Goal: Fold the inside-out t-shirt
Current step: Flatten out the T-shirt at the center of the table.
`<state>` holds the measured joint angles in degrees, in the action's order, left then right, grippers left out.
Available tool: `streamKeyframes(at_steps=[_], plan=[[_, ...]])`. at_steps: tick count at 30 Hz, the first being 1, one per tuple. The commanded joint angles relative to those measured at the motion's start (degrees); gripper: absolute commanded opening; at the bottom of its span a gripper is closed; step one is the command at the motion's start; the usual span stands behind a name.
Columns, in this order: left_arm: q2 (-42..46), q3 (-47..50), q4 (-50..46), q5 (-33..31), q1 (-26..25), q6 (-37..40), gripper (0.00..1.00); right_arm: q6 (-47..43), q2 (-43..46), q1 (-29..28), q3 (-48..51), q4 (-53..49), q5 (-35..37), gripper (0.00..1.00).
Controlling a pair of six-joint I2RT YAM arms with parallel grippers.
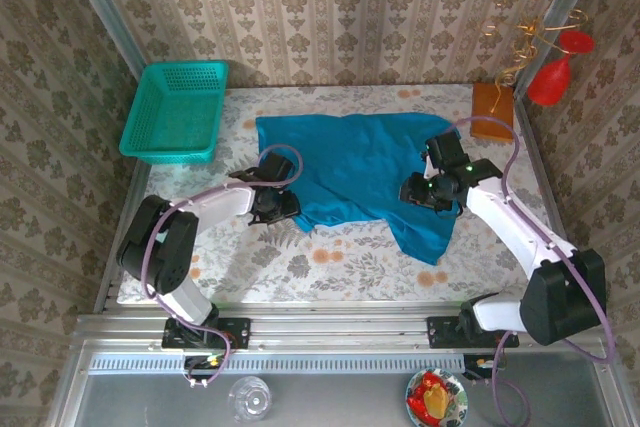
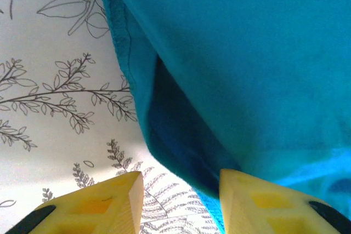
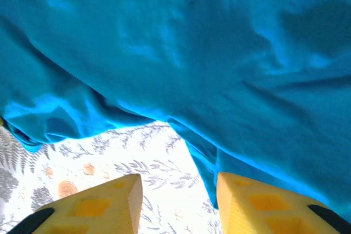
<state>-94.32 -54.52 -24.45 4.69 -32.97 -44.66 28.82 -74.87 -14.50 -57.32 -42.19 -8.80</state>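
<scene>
The inside-out t-shirt (image 1: 355,172), plain blue-teal cloth, lies spread and rumpled across the middle of the floral table, with one flap reaching toward the near right. My left gripper (image 1: 283,203) sits low at the shirt's near-left edge. In the left wrist view the left gripper (image 2: 180,182) is open, with the t-shirt (image 2: 247,69) hem lifted just ahead and beside the right finger (image 2: 258,201). My right gripper (image 1: 418,192) hovers above the shirt's right side. In the right wrist view the right gripper (image 3: 178,182) is open over bare tablecloth, and a fold of the t-shirt (image 3: 181,53) hangs by its right finger (image 3: 263,201).
A teal mesh basket (image 1: 178,112) stands at the back left corner. An orange block (image 1: 492,107) and a red ornament on a wire stand (image 1: 552,77) are at the back right. Wallpapered walls close in three sides. Bare tablecloth (image 1: 330,267) runs along the near edge.
</scene>
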Motion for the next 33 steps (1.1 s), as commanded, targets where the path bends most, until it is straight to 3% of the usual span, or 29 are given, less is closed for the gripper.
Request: streamKeyframes(at_steps=[1,10,21,27,33], plan=[[-0.79,-1.20,1.45,-1.02,0.40,-2.08,0.43,1.65,2.49,-0.51,2.76,-0.63,2.35,0.42],[-1.98,-2.26,2.87,-0.22,0.63,-2.44,0.44,2.90,6.19,-0.93,7.49,-1.65,2.80,0.42],[-0.77,0.70,1.86,-0.63,0.93,-2.22,0.16,5.38,10.08,-1.06,11.71,-4.18,5.12,0.42],[3.29,2.23,1.44,-1.17,2.06,-1.68,0.00,9.30,11.72,-1.25,15.72,-3.48,5.23,0.48],[8.04,1.02,0.47,-2.31,3.22,0.44,0.00,18.12,10.08,-1.40,19.60,-4.13,9.50,0.54]])
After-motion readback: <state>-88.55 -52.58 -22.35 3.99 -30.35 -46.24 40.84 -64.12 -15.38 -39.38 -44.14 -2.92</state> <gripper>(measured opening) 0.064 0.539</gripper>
